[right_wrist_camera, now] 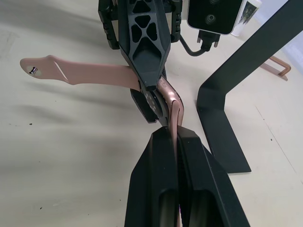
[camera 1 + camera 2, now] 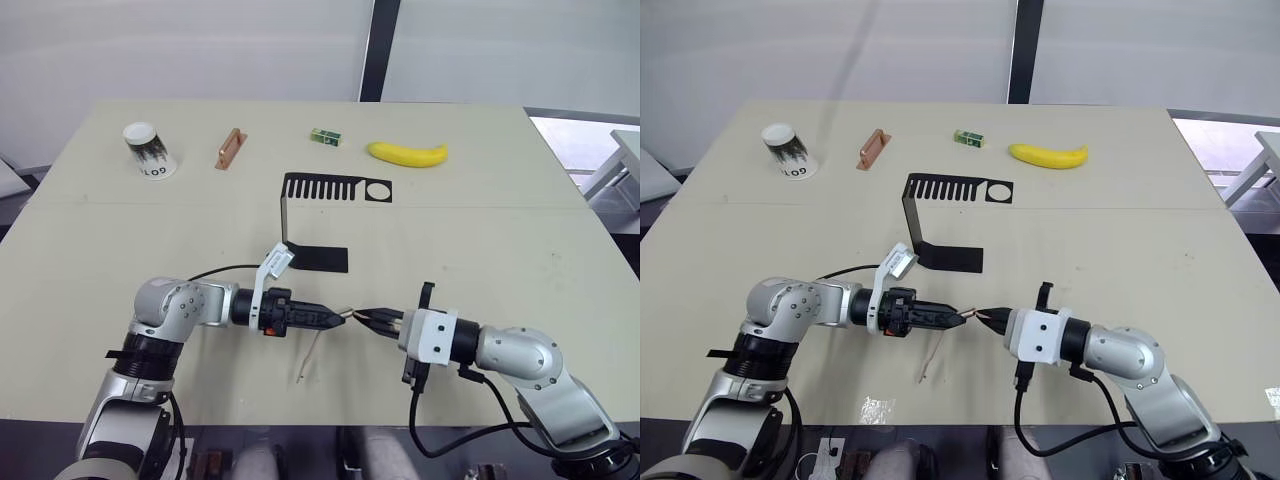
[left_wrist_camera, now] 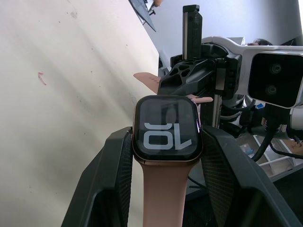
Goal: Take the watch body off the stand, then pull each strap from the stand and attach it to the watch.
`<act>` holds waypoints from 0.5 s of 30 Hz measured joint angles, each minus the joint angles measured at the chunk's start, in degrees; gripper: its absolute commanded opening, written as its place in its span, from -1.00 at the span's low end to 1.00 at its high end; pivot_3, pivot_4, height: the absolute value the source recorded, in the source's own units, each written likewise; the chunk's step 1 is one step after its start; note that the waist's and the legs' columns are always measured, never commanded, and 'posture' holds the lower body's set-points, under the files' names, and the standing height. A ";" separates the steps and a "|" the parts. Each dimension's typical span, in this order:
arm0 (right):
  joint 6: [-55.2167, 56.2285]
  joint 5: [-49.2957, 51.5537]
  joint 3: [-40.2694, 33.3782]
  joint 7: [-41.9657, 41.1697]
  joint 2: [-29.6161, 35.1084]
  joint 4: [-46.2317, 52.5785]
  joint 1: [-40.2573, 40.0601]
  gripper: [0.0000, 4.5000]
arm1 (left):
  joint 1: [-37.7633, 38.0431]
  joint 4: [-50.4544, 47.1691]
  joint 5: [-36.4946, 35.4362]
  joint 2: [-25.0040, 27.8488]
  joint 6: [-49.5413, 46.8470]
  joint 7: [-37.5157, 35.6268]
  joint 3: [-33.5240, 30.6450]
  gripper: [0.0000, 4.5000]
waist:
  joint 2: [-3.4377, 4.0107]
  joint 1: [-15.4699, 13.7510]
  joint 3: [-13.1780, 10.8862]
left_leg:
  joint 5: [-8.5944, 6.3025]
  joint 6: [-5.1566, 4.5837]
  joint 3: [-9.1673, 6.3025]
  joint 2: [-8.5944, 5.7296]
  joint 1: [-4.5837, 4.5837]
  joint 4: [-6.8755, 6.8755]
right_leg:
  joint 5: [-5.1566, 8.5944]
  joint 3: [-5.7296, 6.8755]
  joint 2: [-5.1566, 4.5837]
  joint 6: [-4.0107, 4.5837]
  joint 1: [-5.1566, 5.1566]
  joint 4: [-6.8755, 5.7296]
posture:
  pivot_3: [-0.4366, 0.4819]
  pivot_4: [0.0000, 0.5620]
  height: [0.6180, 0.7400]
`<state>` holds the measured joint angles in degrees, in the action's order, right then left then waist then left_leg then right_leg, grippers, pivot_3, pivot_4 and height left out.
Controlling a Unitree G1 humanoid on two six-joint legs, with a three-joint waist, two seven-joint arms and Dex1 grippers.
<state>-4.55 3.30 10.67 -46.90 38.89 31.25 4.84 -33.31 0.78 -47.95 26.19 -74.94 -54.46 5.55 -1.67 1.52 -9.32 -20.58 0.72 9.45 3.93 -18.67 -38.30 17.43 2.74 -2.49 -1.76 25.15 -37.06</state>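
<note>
Head cam first: both arms meet low over the table (image 2: 520,230). The left gripper (image 2: 338,318) points toward 3 o'clock and the right gripper (image 2: 368,320) toward 9, tips almost touching, with something small and pinkish between them. A thin strap (image 2: 308,358) hangs from the left gripper toward 7 o'clock, clear of the tabletop. The stand (image 2: 318,222) sits at 12 o'clock from the grippers, base flat on the table, comb top and round hole farther back. Way back along the far edge: a paper cup (image 2: 150,150) at 10 o'clock, a copper-brown bar (image 2: 230,148), a small green box (image 2: 325,136) and a banana (image 2: 407,154) at about 1.

Left wrist cam: the left fingers (image 3: 109,184) are clamped on both sides of the watch body (image 3: 167,128), screen lit and facing the camera, with one pink strap already joined to its near edge. The right gripper sits right behind it with a second strap (image 3: 147,79) sticking out.

Right wrist cam: the right fingers (image 1: 156,184) are pinched tight on the end of the second strap, which curves up and meets the watch edge held in the left gripper. The first strap runs off sideways above the table, and the stand base is just beside.
</note>
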 measured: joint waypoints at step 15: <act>-1.90 -0.82 0.46 0.00 -0.04 -0.02 1.76 -1.00 | 0.00 -0.12 0.08 0.05 0.05 -0.02 0.08 -0.29 | 0.00 0.00 0.00 | 0.00 0.00 0.00 0.00 -0.01 0.00 | 0.00 0.00 0.00 0.00 0.01 0.00 | -0.05 -0.47 1.00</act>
<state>-6.45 2.48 11.13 -46.91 38.85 31.23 6.59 -33.31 0.66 -47.87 26.24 -74.90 -54.47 5.63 -1.67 1.52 -9.32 -20.58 0.72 9.45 3.93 -18.68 -38.30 17.43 2.75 -2.50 -1.76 25.16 -37.06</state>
